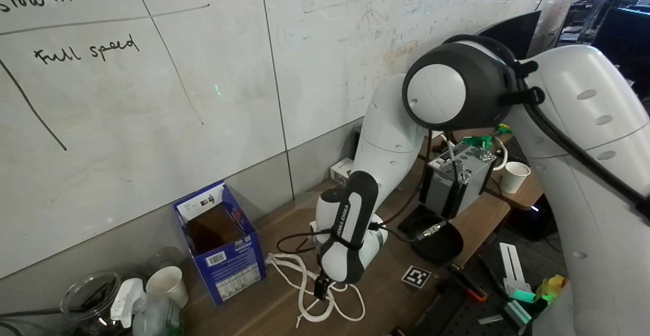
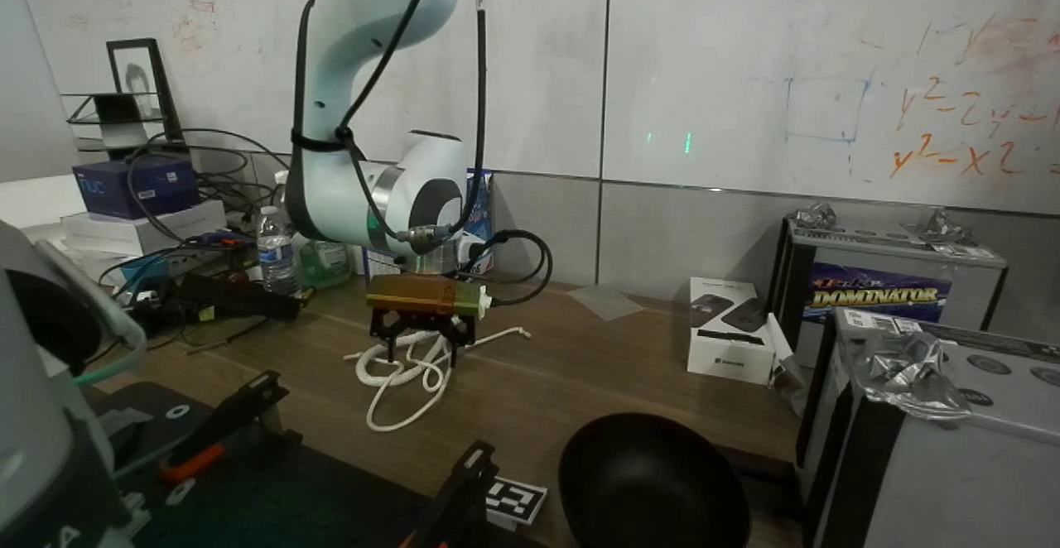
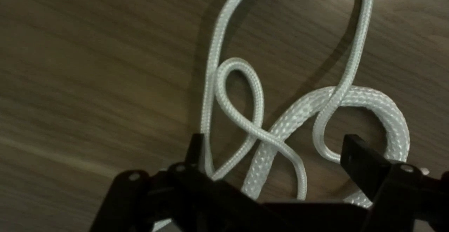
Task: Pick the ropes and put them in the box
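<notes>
The ropes lie as a loose white tangle on the brown table, in both exterior views and close up in the wrist view. They have a thick braided part and thinner cord loops. My gripper points down over the tangle in both exterior views. In the wrist view the gripper is open, with rope strands between and beneath its fingers; I cannot tell whether the fingertips touch them. The blue box stands open-topped beside the ropes, its flap upright. The arm partly hides the box in an exterior view.
A paper cup, a spray bottle and a glass jar stand beside the box. A black bowl, a printed marker, a white carton and grey devices are on the other side. The whiteboard wall rises behind.
</notes>
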Controlling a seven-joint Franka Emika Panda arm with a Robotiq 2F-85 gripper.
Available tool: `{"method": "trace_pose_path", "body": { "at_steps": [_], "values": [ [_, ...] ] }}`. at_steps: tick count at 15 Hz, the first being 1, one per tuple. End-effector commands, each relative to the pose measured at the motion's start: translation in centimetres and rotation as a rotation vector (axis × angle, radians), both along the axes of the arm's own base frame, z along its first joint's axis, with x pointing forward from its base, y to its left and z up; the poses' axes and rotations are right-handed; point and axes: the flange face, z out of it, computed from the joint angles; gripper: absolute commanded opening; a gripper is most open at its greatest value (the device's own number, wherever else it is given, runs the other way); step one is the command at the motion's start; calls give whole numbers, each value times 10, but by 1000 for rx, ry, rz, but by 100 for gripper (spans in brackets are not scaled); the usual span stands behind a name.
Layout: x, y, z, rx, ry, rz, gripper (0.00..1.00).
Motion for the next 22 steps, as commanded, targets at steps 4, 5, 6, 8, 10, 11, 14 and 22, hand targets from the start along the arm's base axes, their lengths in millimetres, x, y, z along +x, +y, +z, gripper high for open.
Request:
{"method": "trace_pose_path", "body": {
  "at_steps": [4, 5, 6, 8, 10, 11, 14, 22],
  "values": [
    [14, 2, -13, -7, -18, 19, 100],
    [15, 2, -14, -8, -18, 18, 100],
    [16, 3, -14, -13, -21, 20, 100],
    [16, 4, -13, -27, -25, 27, 100],
    [16, 6, -12, -34, -29, 36, 100],
    [15, 7, -12, -37, -28, 40, 100],
    [14, 9, -10, -82, -27, 55, 100],
    [12, 19, -2, -132, -62, 90, 100]
  ]
}}
